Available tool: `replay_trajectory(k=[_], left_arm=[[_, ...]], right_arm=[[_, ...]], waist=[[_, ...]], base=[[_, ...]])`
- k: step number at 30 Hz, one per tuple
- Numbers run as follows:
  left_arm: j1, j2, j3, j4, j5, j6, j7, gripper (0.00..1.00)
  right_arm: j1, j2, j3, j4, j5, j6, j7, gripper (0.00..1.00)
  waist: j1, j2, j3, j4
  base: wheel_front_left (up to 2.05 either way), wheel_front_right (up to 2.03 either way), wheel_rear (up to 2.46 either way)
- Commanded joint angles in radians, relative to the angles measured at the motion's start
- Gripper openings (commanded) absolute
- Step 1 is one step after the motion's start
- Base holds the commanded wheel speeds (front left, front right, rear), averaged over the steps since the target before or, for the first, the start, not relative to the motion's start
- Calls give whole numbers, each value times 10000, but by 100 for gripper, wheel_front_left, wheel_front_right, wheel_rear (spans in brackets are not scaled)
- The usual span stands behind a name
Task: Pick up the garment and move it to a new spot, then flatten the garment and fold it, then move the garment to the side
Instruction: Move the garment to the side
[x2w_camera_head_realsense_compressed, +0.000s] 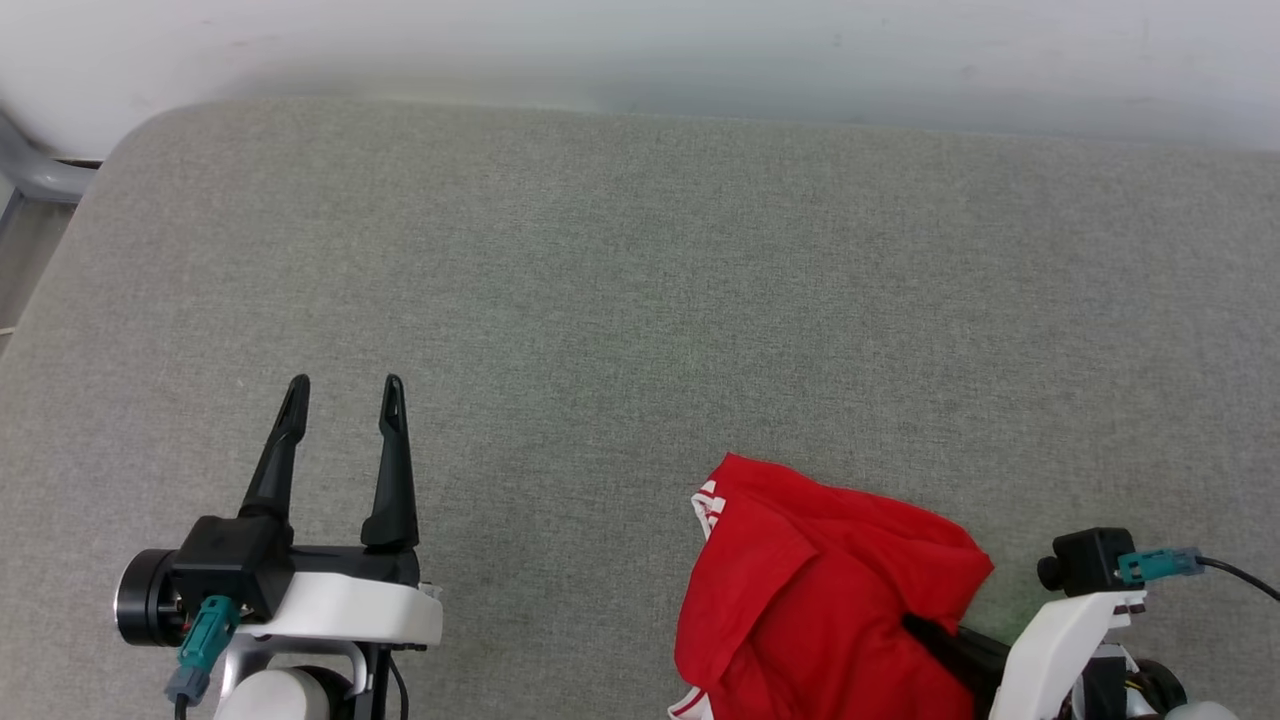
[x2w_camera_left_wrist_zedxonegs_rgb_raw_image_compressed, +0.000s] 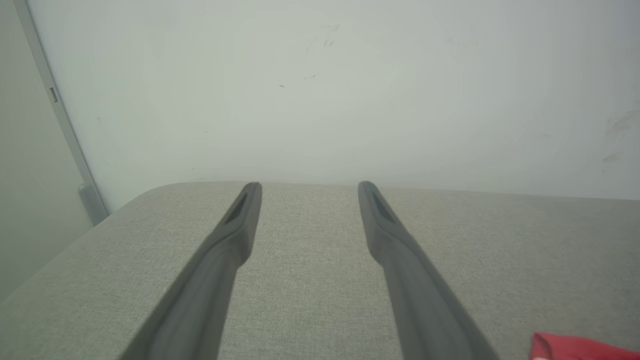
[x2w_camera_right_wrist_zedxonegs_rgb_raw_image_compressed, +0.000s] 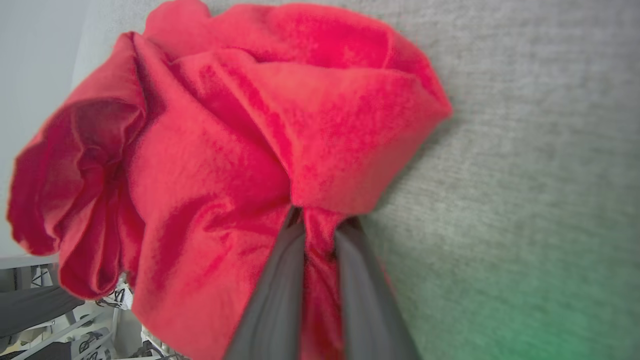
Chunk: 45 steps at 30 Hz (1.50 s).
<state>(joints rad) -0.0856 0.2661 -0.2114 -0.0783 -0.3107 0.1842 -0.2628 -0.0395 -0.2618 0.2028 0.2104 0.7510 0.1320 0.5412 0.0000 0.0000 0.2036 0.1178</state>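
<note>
The garment (x2w_camera_head_realsense_compressed: 810, 590) is a red bundle with a strip of red-and-white striped trim at its left edge, bunched at the lower right of the grey surface. My right gripper (x2w_camera_head_realsense_compressed: 915, 628) is shut on its red cloth, the fingertips buried in the folds. In the right wrist view the two dark fingers (x2w_camera_right_wrist_zedxonegs_rgb_raw_image_compressed: 280, 295) pinch a fold of the garment (x2w_camera_right_wrist_zedxonegs_rgb_raw_image_compressed: 210, 150), which hangs crumpled around them. My left gripper (x2w_camera_head_realsense_compressed: 345, 392) stands open at the lower left with nothing between its fingers. A corner of the garment (x2w_camera_left_wrist_zedxonegs_rgb_raw_image_compressed: 575, 347) peeks in at the left wrist view's lower right, beside the left gripper (x2w_camera_left_wrist_zedxonegs_rgb_raw_image_compressed: 309, 189).
The grey fabric surface (x2w_camera_head_realsense_compressed: 640, 300) stretches wide ahead, with a rounded far-left corner (x2w_camera_head_realsense_compressed: 160, 125). A pale wall (x2w_camera_head_realsense_compressed: 640, 50) runs along its far edge. A grey metal frame (x2w_camera_head_realsense_compressed: 40, 175) stands off the left corner.
</note>
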Motion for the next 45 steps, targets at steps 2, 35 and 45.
replay_trajectory(k=[2, 35, 45], left_arm=[[3, -59, 59, 29, 86, -70, -21, 100], [-1425, 361, -448, -1568, 949, -636, 418, 100], [-2835, 606, -1021, -2273, 1470, -1115, 938, 100]], right_arm=[[90, -74, 158, 265, -130, -27, 10, 0], [-4424, -2756, 927, -539, -1739, -21, -38, 0], [-6169, -3984, 480, 999, -2563, -23, -550, 0]], waist=[[0, 0, -62, -49], [0, 0, 2324, -4940], [0, 0, 3656, -5002]], base=[[0, 0, 0], [0, 0, 0], [0, 0, 0]])
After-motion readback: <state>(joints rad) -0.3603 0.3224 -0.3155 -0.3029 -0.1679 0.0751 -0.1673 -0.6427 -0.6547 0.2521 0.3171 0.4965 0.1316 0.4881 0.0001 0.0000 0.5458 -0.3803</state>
